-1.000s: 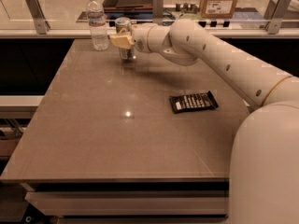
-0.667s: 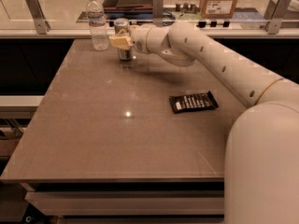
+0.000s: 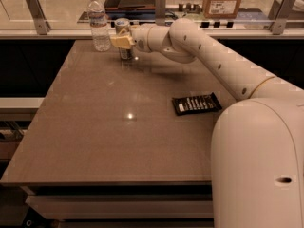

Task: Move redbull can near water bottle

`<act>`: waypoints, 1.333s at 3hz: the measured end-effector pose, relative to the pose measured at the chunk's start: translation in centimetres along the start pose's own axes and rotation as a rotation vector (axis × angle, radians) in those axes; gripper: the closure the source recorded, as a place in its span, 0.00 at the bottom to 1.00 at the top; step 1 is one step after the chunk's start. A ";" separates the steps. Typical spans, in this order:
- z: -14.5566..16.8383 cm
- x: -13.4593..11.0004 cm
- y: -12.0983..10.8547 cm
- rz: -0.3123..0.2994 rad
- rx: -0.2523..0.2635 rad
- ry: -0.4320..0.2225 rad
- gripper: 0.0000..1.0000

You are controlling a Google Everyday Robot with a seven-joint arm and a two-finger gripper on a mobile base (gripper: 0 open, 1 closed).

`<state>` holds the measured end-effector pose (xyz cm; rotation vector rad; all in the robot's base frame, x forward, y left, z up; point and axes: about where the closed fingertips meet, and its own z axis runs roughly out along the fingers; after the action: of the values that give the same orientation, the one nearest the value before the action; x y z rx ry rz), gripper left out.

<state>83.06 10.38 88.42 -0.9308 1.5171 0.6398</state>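
Claw [image 3: 122,41] sits at the far edge of the table [image 3: 85,141], closed around the mid-body of the redbull can [image 3: 124,27]. One pale finger [image 3: 118,41] crosses the can's front, and no gap shows between it and the metal.

- Just left of the claw: water bottle [image 3: 99,25], upright and cap on. It is near the can but not touching it, with a strip of bare tabletop between them.
- In the claw: the can is upright and its base looks down on the table surface. Can't tell whether any weight hangs on the grip.
- Right of the claw: the arm [image 3: 213,56] runs back towards the near right.
- Well right of the claw and nearer the camera: flat black wrapper [image 3: 196,103], not in play.

Handling call on the can:
- Thin-wall metal, stiff along its axis and easy to dent across the middle if it's empty. Keep the squeeze moderate.
- The smooth skin makes it slippery.
- It is tall and narrow, so it tips easily.
- Light either way. Fill level unknown.
- Mid-height hold is right: it sits near the balance point and the fingers land on the straight wall, not the tapered top.

The bottle is light too, and a nudge would topple it.
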 end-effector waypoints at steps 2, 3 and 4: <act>0.4 0.2 0.1 0.002 -0.005 -0.002 0.60; 0.7 0.2 0.3 0.003 -0.010 -0.002 0.35; 0.9 0.2 0.5 0.003 -0.014 -0.002 0.14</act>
<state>83.14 11.35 87.97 -0.9380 1.5142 0.6546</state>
